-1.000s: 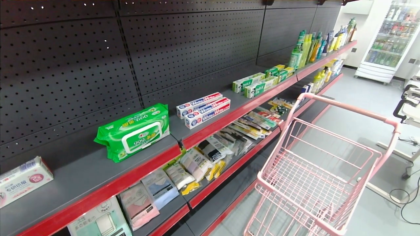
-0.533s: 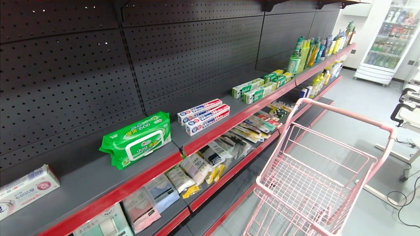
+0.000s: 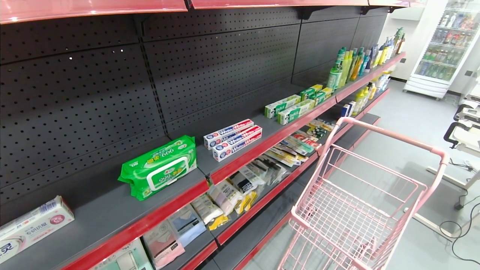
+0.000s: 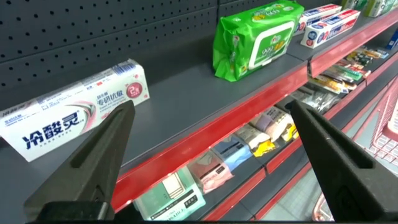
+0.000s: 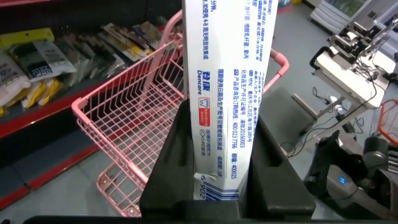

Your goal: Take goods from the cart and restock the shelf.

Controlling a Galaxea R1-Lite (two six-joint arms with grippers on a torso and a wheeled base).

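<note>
The head camera has tipped upward in the last second, so a red upper ledge (image 3: 93,7) now shows; nothing on the shelf (image 3: 105,210) moved. The right gripper (image 5: 222,134) is clamped on 1 toothpaste box (image 5: 227,62), with the cart (image 5: 115,134) beneath it. The left gripper (image 4: 210,106) gapes wide facing the shelf. Placement looks next.

The left gripper (image 4: 210,106) has its black fingers wide apart before a grey shelf with a red front edge (image 4: 186,93). On it lie a white toothpaste box (image 4: 74,118) and, farther along, a green wet-wipes pack (image 4: 255,37).
</note>
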